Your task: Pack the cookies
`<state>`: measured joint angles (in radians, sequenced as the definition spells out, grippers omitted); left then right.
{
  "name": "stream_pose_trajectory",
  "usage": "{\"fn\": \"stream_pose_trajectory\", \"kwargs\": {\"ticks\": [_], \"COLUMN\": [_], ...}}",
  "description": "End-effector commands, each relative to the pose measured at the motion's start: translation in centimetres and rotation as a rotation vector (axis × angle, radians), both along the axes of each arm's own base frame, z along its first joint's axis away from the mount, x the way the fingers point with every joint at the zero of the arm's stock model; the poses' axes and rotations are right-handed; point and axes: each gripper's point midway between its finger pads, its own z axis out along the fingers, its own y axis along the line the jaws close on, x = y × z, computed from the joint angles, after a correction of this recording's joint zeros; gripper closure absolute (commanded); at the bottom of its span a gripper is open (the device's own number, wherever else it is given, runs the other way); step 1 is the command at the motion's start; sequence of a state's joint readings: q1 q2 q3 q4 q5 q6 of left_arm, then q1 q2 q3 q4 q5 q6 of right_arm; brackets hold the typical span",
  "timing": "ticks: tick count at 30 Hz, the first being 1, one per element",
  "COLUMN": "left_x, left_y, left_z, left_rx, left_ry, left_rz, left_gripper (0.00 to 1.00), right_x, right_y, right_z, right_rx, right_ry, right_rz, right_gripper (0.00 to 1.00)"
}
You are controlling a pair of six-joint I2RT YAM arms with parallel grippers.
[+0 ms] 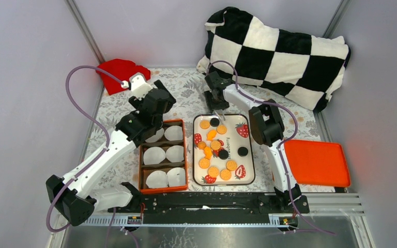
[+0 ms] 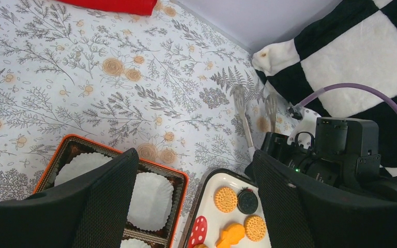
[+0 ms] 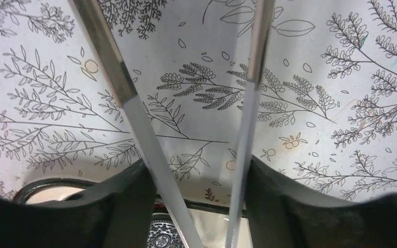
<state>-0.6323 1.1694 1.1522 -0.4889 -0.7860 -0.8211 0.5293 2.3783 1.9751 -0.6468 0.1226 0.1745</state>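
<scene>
Several cookies lie on the white strawberry-print tray (image 1: 248, 178): golden ones (image 1: 213, 171) and black ones (image 1: 242, 151). An orange box (image 1: 188, 155) to its left holds white paper cups (image 1: 154, 155). My left gripper (image 1: 157, 106) is open and empty above the cloth beyond the box's far end; a golden cookie (image 2: 226, 199) and a black one (image 2: 247, 201) show below it. My right gripper (image 1: 217, 98) is shut on metal tongs (image 3: 134, 103). The tongs' arms spread apart, with their tips (image 2: 245, 121) over the cloth beyond the tray's far edge, empty.
A black-and-white checkered pillow (image 1: 279, 51) lies at the back right. A red cloth (image 1: 119, 72) lies at the back left. An orange lid (image 1: 318, 163) lies right of the tray. A black rail (image 1: 212, 201) runs along the front edge.
</scene>
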Motion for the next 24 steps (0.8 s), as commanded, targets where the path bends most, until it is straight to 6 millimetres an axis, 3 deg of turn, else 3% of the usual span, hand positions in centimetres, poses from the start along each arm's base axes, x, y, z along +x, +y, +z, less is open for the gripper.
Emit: {"fn": "stream_pose_trajectory", "kwargs": {"ticks": [1,5,10,15,19,24], "left_x": [-0.3,-0.5,-0.8,-0.8,-0.8,-0.4], "left_y": [0.3,0.5,0.8,0.8,0.5,-0.5], "left_z": [-0.4,0.0,0.2,0.4,0.7,0.7], "left_rx": [0.008,0.007,0.008,0.007,0.007,0.012], "left_ry": [0.011,0.001,-0.007,-0.011,-0.015,-0.017], "left_rz": [0.004,0.001,0.004,-0.001,-0.015,-0.070], "left_gripper": [0.14,0.14,0.14,0.14,0.14,0.14], "right_x": [-1.9,-1.0,0.1,0.6,-0.7,-3.4], "right_y": [-1.2,-0.9,-0.8,-0.4,-0.3,-0.3], "right_z": [-1.8,-0.2,3.1,7.9,11.6,14.7], "right_rx": [-0.055,-0.044,-0.034,-0.004,0.019,0.040], "right_ry": [0.096,0.056,-0.020,-0.091,-0.123,-0.140], "right_rz": [0.006,0.007,0.028,0.044,0.048,0.059], "right_gripper": [0.47,0.63,0.70,0.71,0.69,0.68]}}
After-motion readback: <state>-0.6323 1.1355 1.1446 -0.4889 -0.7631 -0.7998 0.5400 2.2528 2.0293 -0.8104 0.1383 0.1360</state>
